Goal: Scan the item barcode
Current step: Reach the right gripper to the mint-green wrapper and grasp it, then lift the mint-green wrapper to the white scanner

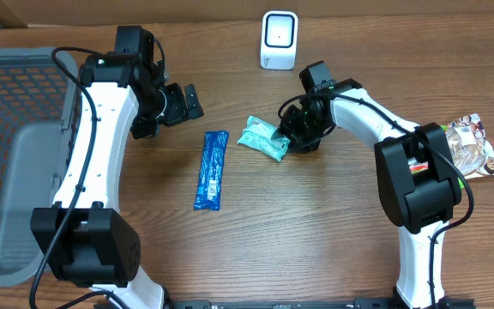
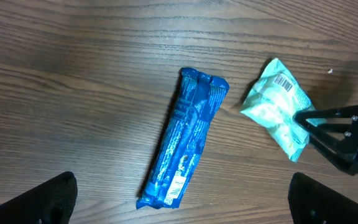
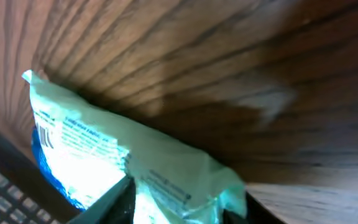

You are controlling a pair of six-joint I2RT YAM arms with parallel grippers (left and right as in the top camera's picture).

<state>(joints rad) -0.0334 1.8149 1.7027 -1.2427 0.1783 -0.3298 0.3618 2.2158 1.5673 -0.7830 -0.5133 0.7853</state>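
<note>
Mint-green packet (image 1: 260,137): lies near the middle of the table (image 1: 316,232), crumpled, barcode (image 2: 283,84) facing up at the end away from the claw.

Right gripper (image 1: 292,142): closed on the packet's right-hand end, one finger (image 3: 114,202) on each side of the wrapper, which fills the gap between them. Seen from overhead, hides that end of the packet under its black body. Low, at table height.

Left gripper (image 1: 183,101): spread wide, empty, hanging above the wood to the left of both packets. Fingers (image 2: 48,199) well apart at the bottom corners of its own camera view.

Blue packet (image 1: 212,170): long and narrow, flat on the wood, just left of the mint one with a strip of bare table between. Runs roughly front to back, slightly tilted.

Scanner (image 1: 280,40): small, white, upright at the far edge, beyond the mint packet and a little to its right, well apart from it.

Grey mesh basket (image 1: 24,64): fills the left edge, behind the left arm.

Snack bag (image 1: 477,146): printed, flat at the far right edge, partly behind the right arm's upper link, well away from the gripped packet.
</note>
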